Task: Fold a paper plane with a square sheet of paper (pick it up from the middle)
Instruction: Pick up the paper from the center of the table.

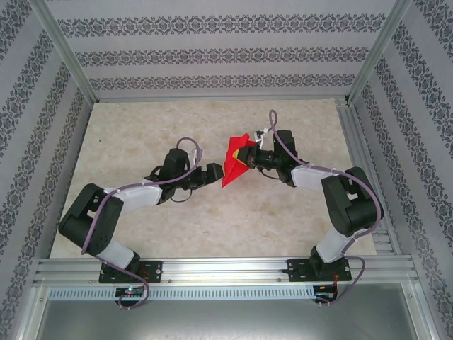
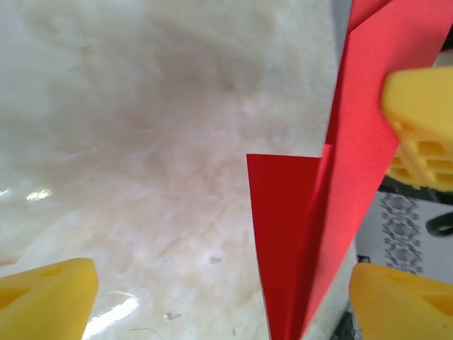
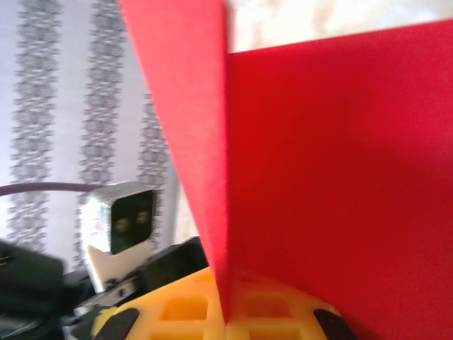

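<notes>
The bright red paper plane (image 1: 234, 161) hangs above the middle of the table with its point down and toward me. My right gripper (image 1: 250, 157) is shut on its upper right part. In the right wrist view the yellow fingers (image 3: 177, 312) meet on the creased red sheet (image 3: 325, 177). My left gripper (image 1: 214, 172) stands open just left of the plane's tip. In the left wrist view its yellow fingers (image 2: 49, 297) are far apart, and the red fold (image 2: 297, 234) hangs between them near the right one. The right gripper's yellow fingers (image 2: 421, 127) press on the sheet.
The marble tabletop (image 1: 141, 142) spreads below both arms. Patterned walls (image 1: 212, 57) and metal posts (image 1: 64, 49) enclose it. A metal rail (image 1: 226, 269) runs along the near edge. The left wrist's camera (image 3: 117, 227) shows close to the right fingers.
</notes>
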You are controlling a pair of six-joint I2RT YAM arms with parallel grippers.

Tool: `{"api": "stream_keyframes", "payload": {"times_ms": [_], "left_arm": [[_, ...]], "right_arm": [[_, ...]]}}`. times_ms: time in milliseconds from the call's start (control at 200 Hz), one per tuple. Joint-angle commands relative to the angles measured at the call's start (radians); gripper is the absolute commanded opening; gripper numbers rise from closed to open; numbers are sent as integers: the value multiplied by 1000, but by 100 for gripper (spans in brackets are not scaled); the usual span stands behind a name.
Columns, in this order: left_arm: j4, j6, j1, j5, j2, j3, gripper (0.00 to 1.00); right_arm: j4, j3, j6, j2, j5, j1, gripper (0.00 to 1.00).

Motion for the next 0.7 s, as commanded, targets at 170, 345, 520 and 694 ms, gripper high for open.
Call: {"api": "stream_keyframes", "payload": {"times_ms": [170, 345, 520, 694], "left_arm": [[289, -115, 14, 154, -84, -14, 98], [373, -141, 13, 168, -96, -11, 82], [422, -151, 14, 180, -84, -11, 62], [458, -152, 14, 181, -93, -21, 40]], "right_arm": [[222, 22, 172, -59, -138, 10, 4], [366, 7, 276, -42, -163, 20, 5], [462, 11, 353, -8, -176, 36, 5], [427, 10, 331, -1, -163, 39, 5]]}}
